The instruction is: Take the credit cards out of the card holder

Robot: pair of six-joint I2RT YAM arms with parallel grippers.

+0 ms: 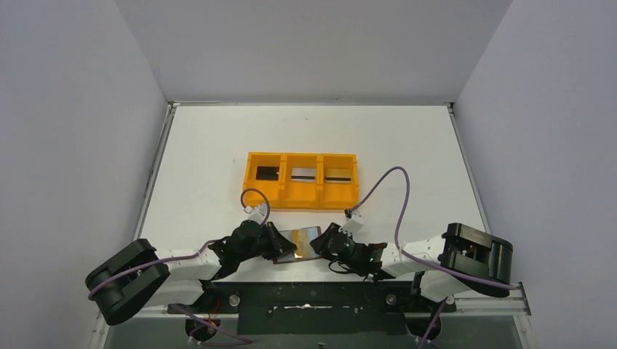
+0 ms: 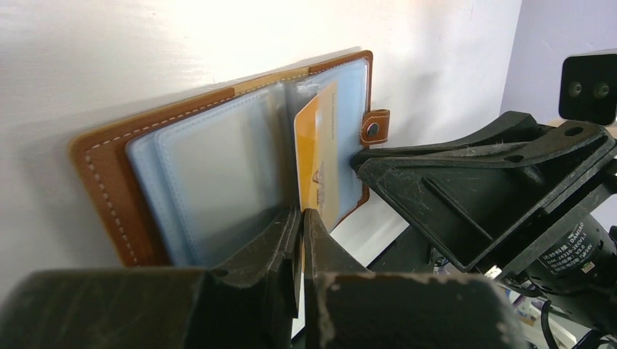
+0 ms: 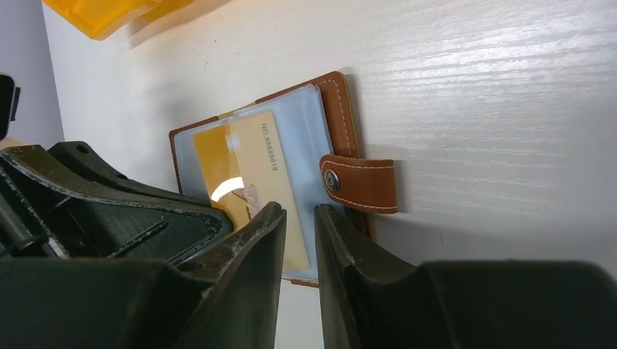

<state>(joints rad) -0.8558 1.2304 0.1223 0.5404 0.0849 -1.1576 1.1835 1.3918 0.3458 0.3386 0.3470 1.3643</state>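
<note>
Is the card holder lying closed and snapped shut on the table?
No. In the left wrist view the card holder lies spread open, its blue-grey pockets showing and its snap tab unfastened.

It looks like a robot laboratory: a white table (image 1: 218, 145) enclosed by plain grey walls (image 1: 73, 145), arms bolted on a metal rail (image 1: 305, 298).

white table (image 1: 218, 145) between pale lilac walls (image 1: 73, 109)
</note>
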